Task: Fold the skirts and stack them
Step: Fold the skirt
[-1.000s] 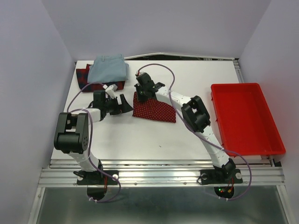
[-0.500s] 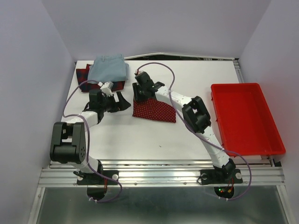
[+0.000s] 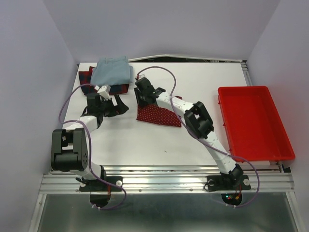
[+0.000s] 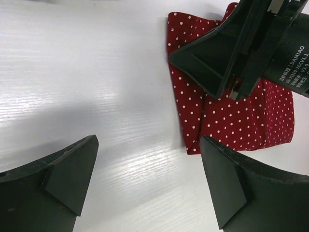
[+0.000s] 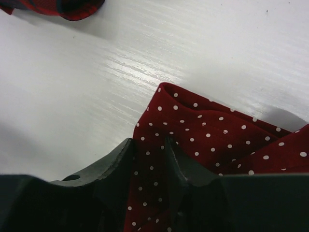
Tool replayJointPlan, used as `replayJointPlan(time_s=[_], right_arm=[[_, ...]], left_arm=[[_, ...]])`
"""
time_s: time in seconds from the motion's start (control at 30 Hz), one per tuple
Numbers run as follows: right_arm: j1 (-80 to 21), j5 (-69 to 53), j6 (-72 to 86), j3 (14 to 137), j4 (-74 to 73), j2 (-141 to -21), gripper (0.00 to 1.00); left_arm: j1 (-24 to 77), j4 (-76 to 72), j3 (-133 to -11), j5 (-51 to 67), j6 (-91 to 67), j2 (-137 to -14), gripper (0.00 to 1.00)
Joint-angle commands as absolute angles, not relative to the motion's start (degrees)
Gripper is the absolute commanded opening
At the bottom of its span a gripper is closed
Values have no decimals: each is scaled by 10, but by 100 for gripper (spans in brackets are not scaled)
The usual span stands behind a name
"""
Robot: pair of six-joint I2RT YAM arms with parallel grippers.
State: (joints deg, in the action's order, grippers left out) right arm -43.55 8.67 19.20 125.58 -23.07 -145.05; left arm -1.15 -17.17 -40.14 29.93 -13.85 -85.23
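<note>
The dotted dark red skirt (image 3: 161, 115) lies folded at the table's middle; it also shows in the left wrist view (image 4: 231, 121) and the right wrist view (image 5: 212, 135). My right gripper (image 3: 143, 99) is closing on its far left corner, cloth between the fingers (image 5: 120, 159). My left gripper (image 3: 121, 106) is open and empty, low over bare table just left of the skirt. The pale blue skirt (image 3: 112, 71) lies folded on the plaid skirt (image 3: 87, 77) at the back left.
A bright red plastic tray (image 3: 277, 126) stands at the right. The right arm's gripper body (image 4: 251, 43) hangs over the dotted skirt in the left wrist view. A corner of the plaid skirt (image 5: 72, 7) shows beyond the right gripper.
My left gripper has drawn back to the left, away from the dotted skirt. My right gripper has stayed almost in place at the skirt's corner.
</note>
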Motion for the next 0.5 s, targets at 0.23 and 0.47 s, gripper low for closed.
replayJointPlan(time_s=[0.23, 0.47], right_arm=[[-437, 81, 202, 1266, -238, -1451, 1], [-437, 40, 230, 1265, -238, -1390, 1]], left_arm=[[29, -192, -388, 333, -126, -864, 99], [54, -278, -401, 398, -187, -924, 99]])
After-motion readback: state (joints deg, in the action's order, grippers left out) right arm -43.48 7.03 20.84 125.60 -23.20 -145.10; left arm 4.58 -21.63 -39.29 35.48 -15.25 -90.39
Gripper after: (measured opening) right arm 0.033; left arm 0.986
